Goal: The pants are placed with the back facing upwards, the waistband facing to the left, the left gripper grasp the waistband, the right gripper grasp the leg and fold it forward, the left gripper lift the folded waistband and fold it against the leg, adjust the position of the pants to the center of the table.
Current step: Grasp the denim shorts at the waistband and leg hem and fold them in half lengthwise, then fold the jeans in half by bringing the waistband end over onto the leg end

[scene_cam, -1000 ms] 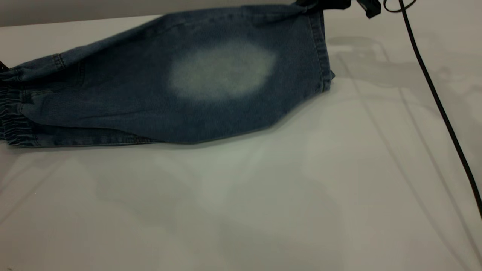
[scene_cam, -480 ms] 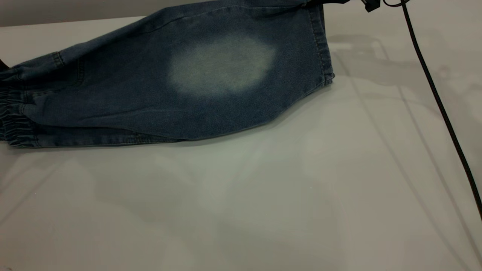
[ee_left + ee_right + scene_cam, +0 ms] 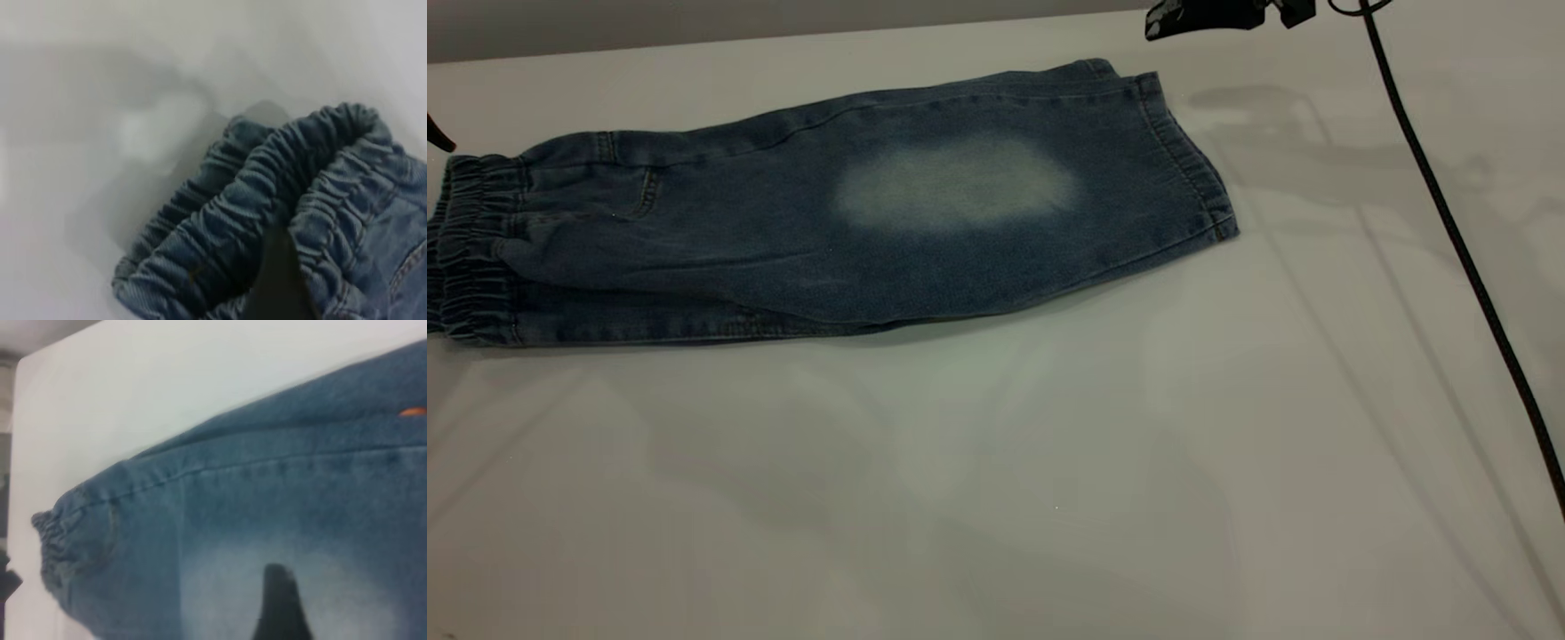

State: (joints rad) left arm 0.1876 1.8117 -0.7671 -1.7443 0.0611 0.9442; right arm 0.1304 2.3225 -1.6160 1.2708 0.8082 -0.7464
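The pants [image 3: 783, 240] lie flat on the table [image 3: 1049, 462], folded lengthwise, waistband [image 3: 471, 249] at the left. The leg [image 3: 960, 187] with the pale oval is the top layer, its hem [image 3: 1192, 160] at the right. My right gripper [image 3: 1192, 16] hovers open above and behind the hem, clear of the cloth; one dark finger [image 3: 280, 607] shows over the pale patch. A sliver of my left gripper [image 3: 436, 138] sits at the waistband's far corner. In the left wrist view a dark part of it [image 3: 277, 280] lies among the ruched folds [image 3: 267, 187].
A black cable [image 3: 1449, 231] trails from the right arm across the table's right side. The table's far edge [image 3: 694, 40] runs just behind the pants. Bare tabletop spreads in front of the pants.
The leg, held up by the right gripper earlier, has been let go and dropped flat onto the lower layer. The right gripper now stands clear above it. The left gripper sliver rose slightly.
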